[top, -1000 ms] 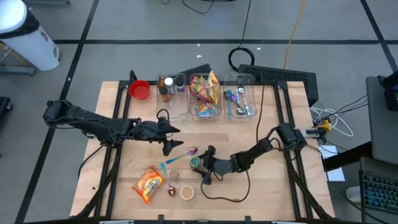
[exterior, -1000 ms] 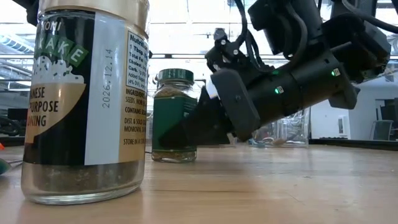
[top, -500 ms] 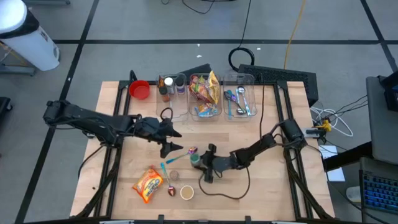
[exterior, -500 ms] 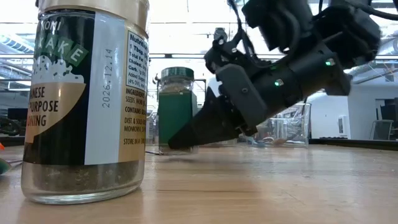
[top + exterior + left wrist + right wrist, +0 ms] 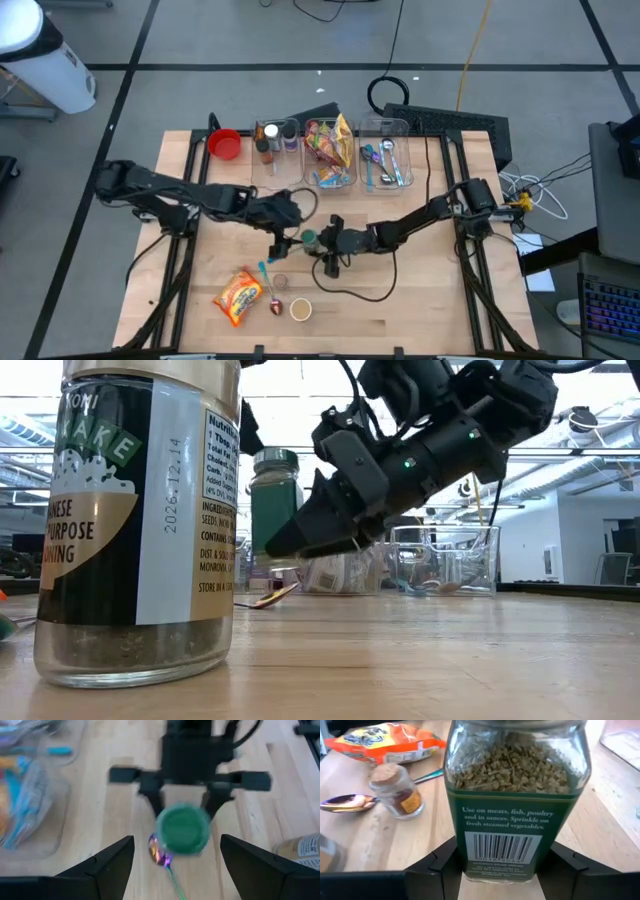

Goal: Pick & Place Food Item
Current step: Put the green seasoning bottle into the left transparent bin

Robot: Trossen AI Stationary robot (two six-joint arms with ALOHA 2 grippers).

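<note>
A glass spice jar with a green lid (image 5: 310, 238) and a green label (image 5: 504, 837) is held by my right gripper (image 5: 320, 240) above the table's middle. In the low view the jar (image 5: 277, 510) is clear of the wood. My left gripper (image 5: 283, 243) is open just left of the jar. Its wrist view looks down on the green lid (image 5: 182, 829), with its fingers wide apart on either side and touching nothing. My right gripper pinches the lower part of the jar's glass body (image 5: 470, 862) between its two fingers (image 5: 436, 866). The fingers come from the table's right, slanting a little downward (image 5: 300, 542). The jar stands upright in the hold, lifted clear of the table.
A big seasoning jar (image 5: 140, 520) stands near the front edge, beside a small corked bottle (image 5: 395, 790), an orange snack bag (image 5: 238, 295) and a purple-bowled spoon (image 5: 160, 855). Three clear bins (image 5: 330, 150) and a red bowl (image 5: 224, 143) line the far side.
My right gripper has lifted the green-lidded jar off the table and carried it a little toward the far edge, still upright. My left gripper has moved toward the table's right, closing in on the jar.
</note>
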